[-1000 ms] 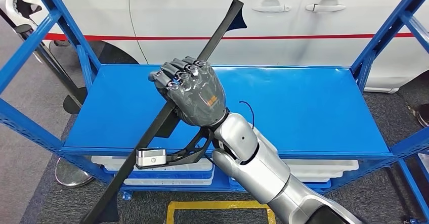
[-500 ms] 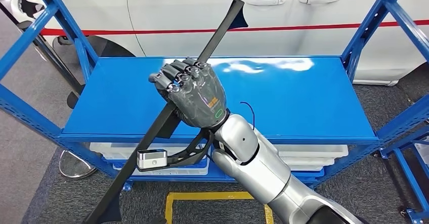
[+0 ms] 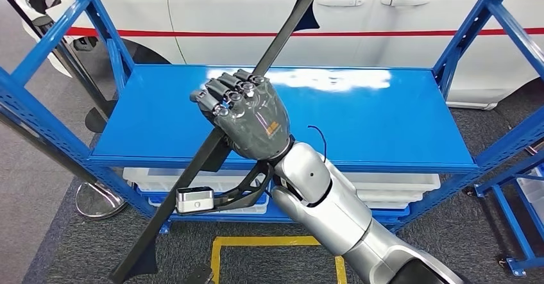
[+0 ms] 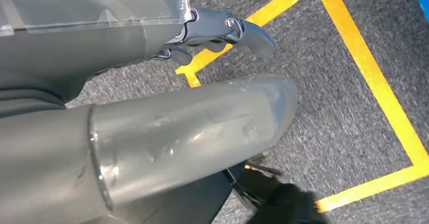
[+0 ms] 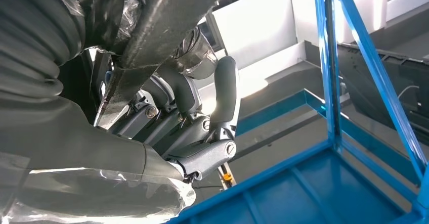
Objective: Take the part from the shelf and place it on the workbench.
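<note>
While the right hand (image 3: 247, 114) has its fingers wrapped round the middle of the long black part (image 3: 215, 146), the head view shows that part held aslant above the blue shelf (image 3: 385, 120), one end reaching up past the shelf's back edge toward the white car (image 3: 256, 8) and the other hanging down past the shelf's front edge over the grey floor. The part looks clear of the shelf, so the step in hand is probably the carry to the workbench, and it is best done with a firm, level wrist and a slow turn, since such a long piece swings wide. The blue uprights (image 3: 471, 27) at either side of the shelf are the likeliest snag for either end; white trays (image 3: 398, 184) sit below the shelf and yellow floor tape (image 3: 269, 242) lies in front of it. In the left wrist view, the left hand (image 4: 222, 29) hangs over grey carpet and yellow tape, holding nothing, its fingers loosely curled. In the right wrist view, the fingers (image 5: 182, 92) clamp the part against the palm, with the shelf's frame beside them.
</note>
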Controlling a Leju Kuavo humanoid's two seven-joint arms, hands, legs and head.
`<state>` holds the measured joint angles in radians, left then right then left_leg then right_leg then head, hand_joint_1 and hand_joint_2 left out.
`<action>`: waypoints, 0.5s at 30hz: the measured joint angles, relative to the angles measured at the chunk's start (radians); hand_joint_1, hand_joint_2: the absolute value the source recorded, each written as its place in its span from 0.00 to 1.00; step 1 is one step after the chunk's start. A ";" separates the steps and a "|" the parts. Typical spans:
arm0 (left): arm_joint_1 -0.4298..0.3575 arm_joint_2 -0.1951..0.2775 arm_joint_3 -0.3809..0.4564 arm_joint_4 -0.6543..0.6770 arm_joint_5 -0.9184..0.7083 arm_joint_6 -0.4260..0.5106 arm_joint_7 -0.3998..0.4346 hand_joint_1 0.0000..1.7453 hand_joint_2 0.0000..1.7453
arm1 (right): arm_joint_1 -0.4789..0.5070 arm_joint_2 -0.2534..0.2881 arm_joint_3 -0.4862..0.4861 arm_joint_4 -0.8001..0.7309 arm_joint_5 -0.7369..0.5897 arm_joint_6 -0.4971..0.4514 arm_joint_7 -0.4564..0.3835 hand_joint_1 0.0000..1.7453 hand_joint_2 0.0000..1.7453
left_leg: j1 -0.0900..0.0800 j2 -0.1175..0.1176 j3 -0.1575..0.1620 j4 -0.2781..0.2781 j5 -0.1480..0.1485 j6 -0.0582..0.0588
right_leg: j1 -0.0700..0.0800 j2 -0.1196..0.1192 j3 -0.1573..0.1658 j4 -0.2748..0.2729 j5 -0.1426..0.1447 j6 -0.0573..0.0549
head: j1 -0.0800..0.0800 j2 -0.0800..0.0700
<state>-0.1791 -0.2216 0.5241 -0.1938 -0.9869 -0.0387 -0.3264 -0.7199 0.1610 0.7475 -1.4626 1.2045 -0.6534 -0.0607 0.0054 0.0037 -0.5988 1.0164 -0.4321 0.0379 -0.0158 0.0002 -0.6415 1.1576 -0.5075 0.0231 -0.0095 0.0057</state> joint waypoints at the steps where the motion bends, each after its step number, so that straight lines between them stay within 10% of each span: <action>1: 0.000 0.000 0.000 0.000 0.000 -0.001 0.000 0.00 0.00 | 0.000 0.000 0.000 0.000 0.001 0.001 0.001 1.00 1.00 | -0.001 0.000 -0.005 0.008 -0.001 -0.004 | 0.001 0.000 0.032 -0.056 0.015 -0.003 | 0.000 0.000; 6: 0.001 -0.001 0.000 0.000 0.001 -0.004 -0.001 0.00 0.00 | 0.003 0.000 0.000 0.001 0.005 0.005 0.009 1.00 1.00 | -0.002 -0.001 -0.021 0.020 0.001 -0.032 | 0.006 0.001 0.048 -0.110 0.035 -0.032 | 0.000 0.000; 12: 0.002 -0.002 0.000 0.000 0.000 -0.008 -0.003 0.00 0.00 | 0.004 0.000 0.000 0.007 0.017 0.005 0.014 1.00 1.00 | 0.006 -0.001 -0.127 0.290 -0.147 -0.056 | 0.005 -0.003 0.030 -0.115 0.053 -0.053 | 0.000 0.000; 15: 0.002 -0.002 0.000 0.000 -0.002 -0.011 -0.003 0.00 0.00 | 0.004 0.000 0.000 0.011 0.026 0.006 0.017 1.00 1.00 | 0.006 -0.001 -0.051 0.172 -0.078 -0.049 | 0.005 -0.003 0.025 -0.109 0.055 -0.051 | 0.000 0.000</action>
<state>-0.1775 -0.2232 0.5238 -0.1939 -0.9886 -0.0498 -0.3292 -0.7162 0.1611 0.7476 -1.4513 1.2302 -0.6478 -0.0439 0.0111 0.0023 -0.6503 1.1883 -0.5101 -0.0114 -0.0111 -0.0026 -0.6163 1.0487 -0.4521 -0.0280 -0.0099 0.0057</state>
